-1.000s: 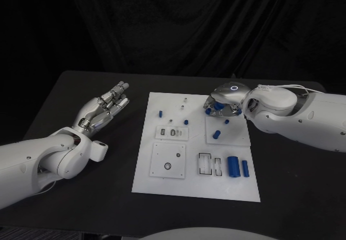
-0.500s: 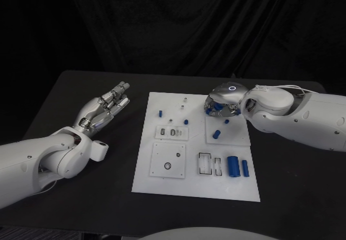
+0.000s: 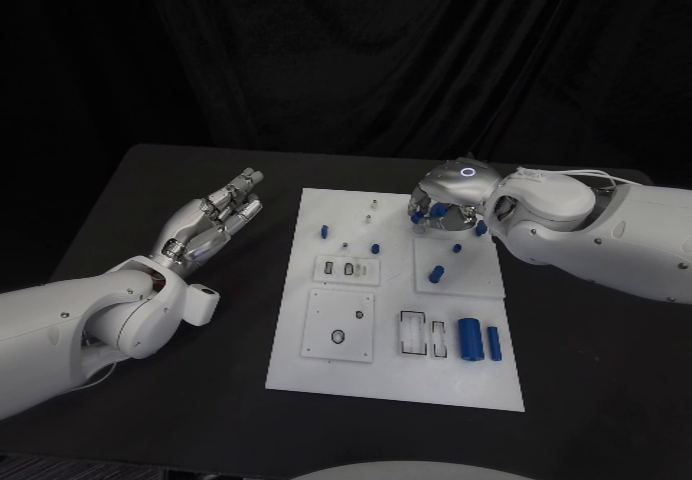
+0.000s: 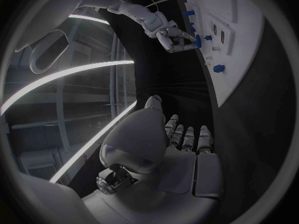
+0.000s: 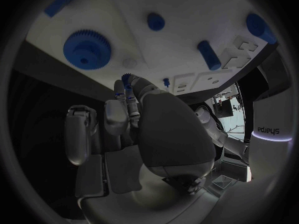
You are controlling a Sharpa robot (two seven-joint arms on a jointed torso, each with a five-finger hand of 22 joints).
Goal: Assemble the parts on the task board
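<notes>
Currently left hand [image 3: 214, 220] hovers off the task board [image 3: 397, 385]'s left edge, fingers straight, holding nothing. Right hand [image 3: 450, 205] is over the board's far right corner above the blue gear [image 5: 87, 47]; fingers curled down, a small blue part is pinched. Looks like a pick step: next needs carrying the small blue part to its place. Nearby small pegs [image 3: 437, 268] could get knocked; large cylinder [image 3: 467, 337] sits near the right edge, clear.

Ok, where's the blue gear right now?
In the right wrist view the blue gear lies flat on the task board, beyond the right hand, whose fingers are above the board's far right corner.
</notes>
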